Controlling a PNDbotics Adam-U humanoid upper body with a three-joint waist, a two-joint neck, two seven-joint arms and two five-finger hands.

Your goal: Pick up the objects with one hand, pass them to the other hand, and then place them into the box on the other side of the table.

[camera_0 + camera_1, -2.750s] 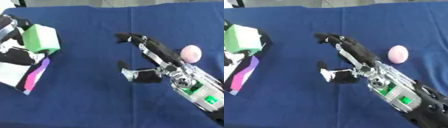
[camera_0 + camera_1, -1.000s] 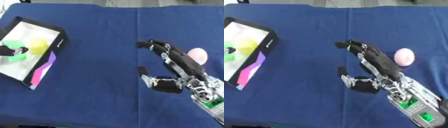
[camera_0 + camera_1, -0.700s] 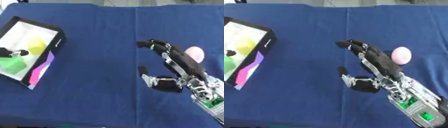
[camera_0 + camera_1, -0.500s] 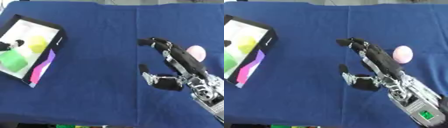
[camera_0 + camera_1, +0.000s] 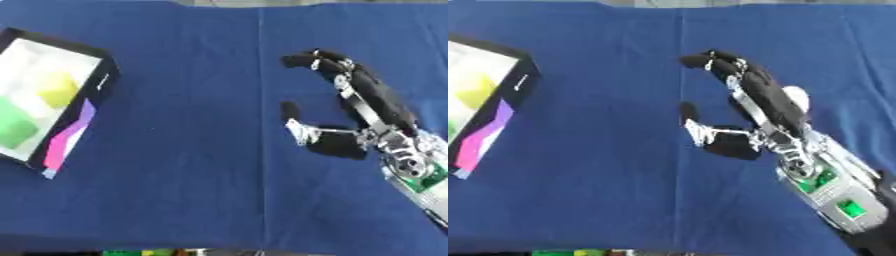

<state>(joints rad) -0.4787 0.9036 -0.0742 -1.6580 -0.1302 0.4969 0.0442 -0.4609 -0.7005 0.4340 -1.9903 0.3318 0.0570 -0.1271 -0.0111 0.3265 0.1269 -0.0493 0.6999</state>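
Note:
An open black-rimmed box (image 5: 106, 76) lies at the table's left edge. Inside it rest a green block (image 5: 15, 129) and a yellow object (image 5: 58, 88). My right hand (image 5: 376, 98) reaches in from the lower right over the blue cloth, open, fingers gently arched, thumb spread, nothing in it. A pale pink ball (image 5: 796, 94) peeks out just behind the hand's right side, mostly hidden by it. My left hand shows in neither view.
A blue cloth (image 5: 175, 165) covers the whole table, with a fold line (image 5: 261, 150) running down the middle. A pink and purple flap (image 5: 68, 140) hangs on the box's near right side.
My left hand has let the green block go in the box and drawn out of view. The right hand now stands in front of the pink ball, hiding most of it.

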